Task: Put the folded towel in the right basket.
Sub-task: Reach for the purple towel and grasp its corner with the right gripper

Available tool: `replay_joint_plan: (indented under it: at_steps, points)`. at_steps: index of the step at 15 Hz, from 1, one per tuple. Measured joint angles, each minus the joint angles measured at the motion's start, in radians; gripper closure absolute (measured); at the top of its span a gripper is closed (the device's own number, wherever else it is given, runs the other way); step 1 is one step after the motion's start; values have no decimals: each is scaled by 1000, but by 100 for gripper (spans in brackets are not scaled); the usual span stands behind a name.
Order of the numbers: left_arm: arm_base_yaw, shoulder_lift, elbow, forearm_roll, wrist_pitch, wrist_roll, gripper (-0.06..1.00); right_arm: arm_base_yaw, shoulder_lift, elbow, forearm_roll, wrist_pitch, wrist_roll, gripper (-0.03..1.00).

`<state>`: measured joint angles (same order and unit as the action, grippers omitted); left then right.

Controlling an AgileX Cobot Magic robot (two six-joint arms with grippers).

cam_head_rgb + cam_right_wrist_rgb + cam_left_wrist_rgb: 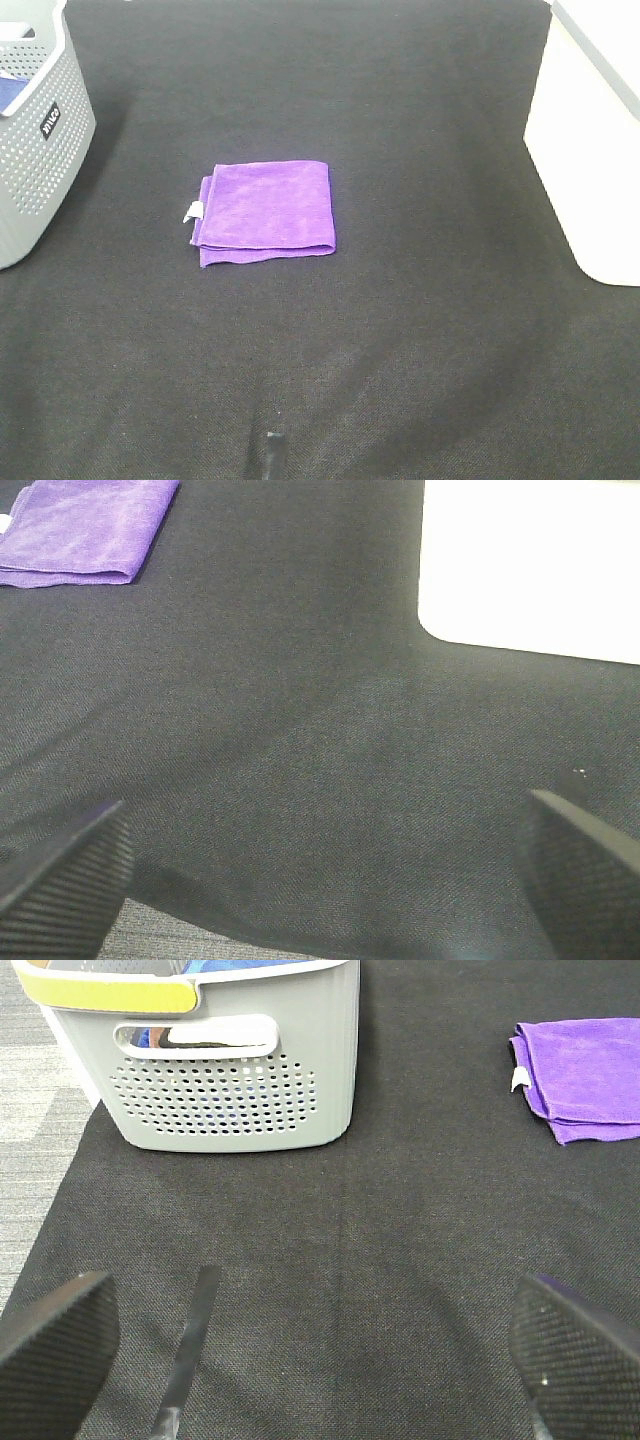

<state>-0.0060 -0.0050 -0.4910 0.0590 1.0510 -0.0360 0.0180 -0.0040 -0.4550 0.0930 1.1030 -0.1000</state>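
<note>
The folded towel [265, 212] lies flat in the middle of the dark counter [420, 340], well apart from the white right basket [590, 150] and the grey left basket [40, 140]; the left gripper [315, 1360] and right gripper [325, 880] both hang spread wide above the counter, holding nothing.

You've got a purple folded towel [268, 208], grey perforated left basket [45, 170], plain white right basket [585, 170], black woven desk [420, 340].
</note>
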Motion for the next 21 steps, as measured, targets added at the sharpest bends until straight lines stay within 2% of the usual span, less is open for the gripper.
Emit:
replay_joint_plan:
  at_steps: [18,19,21]
  points:
    - [0,0,0,0,0,0,-4,0,2,-7,-1,-2,-5,-1]
    - [0,0,0,0,0,0,-4,0,49,-39,-1,-4,-5,-1]
    - [0,0,0,0,0,0,-4,0,301,-159,4,-3,25,-1]
